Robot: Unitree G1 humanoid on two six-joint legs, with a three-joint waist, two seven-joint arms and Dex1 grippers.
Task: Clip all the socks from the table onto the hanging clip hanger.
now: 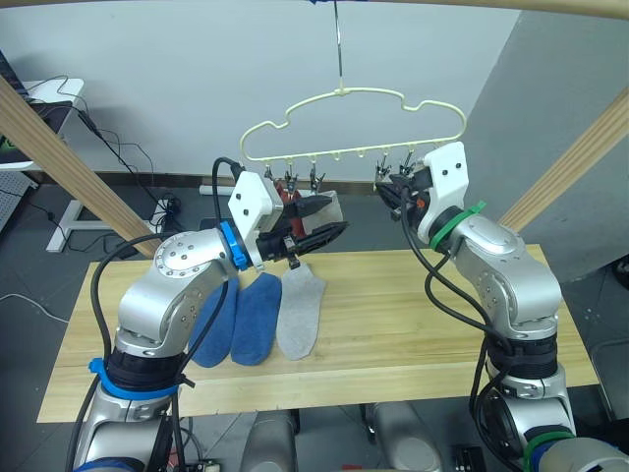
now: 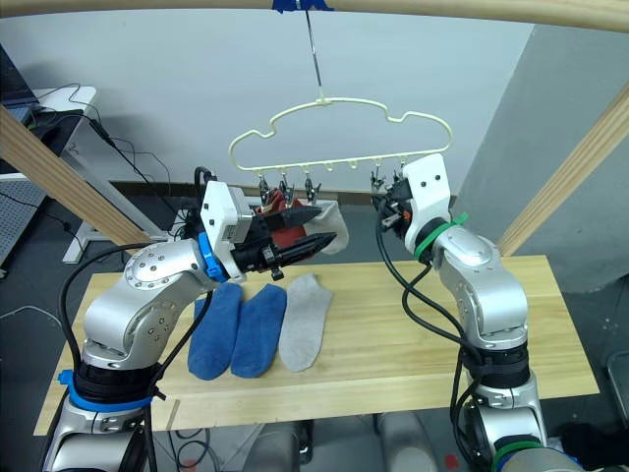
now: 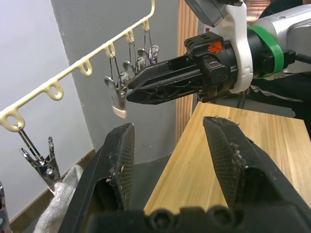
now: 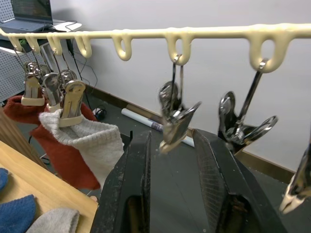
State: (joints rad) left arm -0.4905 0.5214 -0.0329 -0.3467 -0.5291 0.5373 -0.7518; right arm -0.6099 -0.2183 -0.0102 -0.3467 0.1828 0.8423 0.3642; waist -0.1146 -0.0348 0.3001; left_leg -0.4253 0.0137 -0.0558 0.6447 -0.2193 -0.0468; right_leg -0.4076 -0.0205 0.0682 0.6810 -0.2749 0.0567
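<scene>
Rust-red and grey socks [image 4: 80,138] already hang from the clip hanger [image 1: 354,123]; I count three socks [image 1: 260,317] left near the worktop's [image 1: 393,324] left end. Both my left hand [image 1: 329,232] and right hand [image 1: 388,192] are released, empty.

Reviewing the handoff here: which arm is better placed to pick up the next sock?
Left. Its open tool hangs above the grey sock on the table; the right tool is up at the clip hanger.

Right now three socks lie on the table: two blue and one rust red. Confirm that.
Not quite. The third sock is light grey, not rust red, lying beside the two blue socks on the table, as the left eye view shows.
</scene>
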